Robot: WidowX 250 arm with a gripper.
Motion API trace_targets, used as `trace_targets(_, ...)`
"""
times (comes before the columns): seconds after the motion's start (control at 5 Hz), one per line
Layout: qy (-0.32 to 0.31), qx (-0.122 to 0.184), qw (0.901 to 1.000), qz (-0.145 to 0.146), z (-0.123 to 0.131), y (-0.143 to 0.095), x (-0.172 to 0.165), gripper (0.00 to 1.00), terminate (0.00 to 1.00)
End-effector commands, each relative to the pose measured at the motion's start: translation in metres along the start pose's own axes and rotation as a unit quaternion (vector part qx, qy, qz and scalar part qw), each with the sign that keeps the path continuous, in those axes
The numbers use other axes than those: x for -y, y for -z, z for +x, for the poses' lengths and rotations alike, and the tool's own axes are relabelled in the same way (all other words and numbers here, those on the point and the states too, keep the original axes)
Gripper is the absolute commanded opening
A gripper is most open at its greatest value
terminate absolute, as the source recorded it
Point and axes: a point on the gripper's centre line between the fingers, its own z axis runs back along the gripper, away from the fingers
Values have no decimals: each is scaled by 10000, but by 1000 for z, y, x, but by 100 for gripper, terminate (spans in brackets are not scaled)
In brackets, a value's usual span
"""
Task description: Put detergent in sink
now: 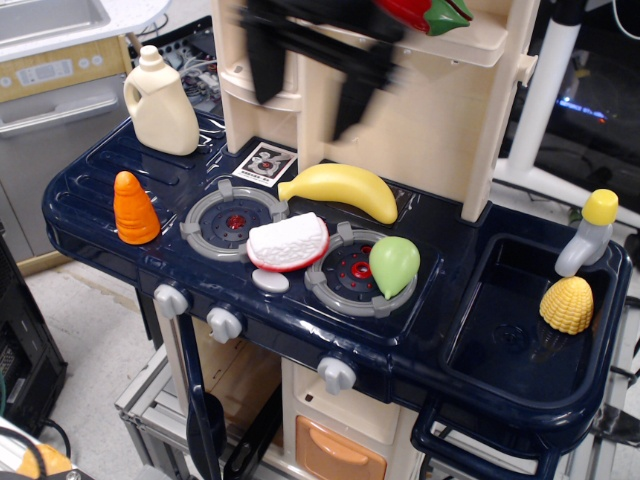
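The cream-white detergent jug (160, 103) stands upright at the back left corner of the navy counter. The navy sink (520, 320) is at the right end of the counter, with a yellow corn piece (566, 304) inside it. My black gripper (308, 85) is blurred with motion, high above the counter in front of the cream shelf tower, to the right of the detergent and well left of the sink. Its two fingers hang down apart and hold nothing.
A yellow banana (345, 188), a white-and-red slice (288, 241) and a green pear (393, 264) lie around the two grey burners. An orange carrot (135, 207) stands at front left. The grey faucet (588, 235) with yellow top stands behind the sink. The cream shelf tower (440, 110) rises behind.
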Motion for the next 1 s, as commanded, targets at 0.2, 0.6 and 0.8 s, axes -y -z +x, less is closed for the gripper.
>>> trace_targets(0.2,2351,446,9690,612,28,-22,-105,100,0)
trace_targets(0.6,3046,749,9464,770,52,-10,-137,100,0)
trace_targets(0.8,3276,881,9365,892,67,-2,-150,100,0)
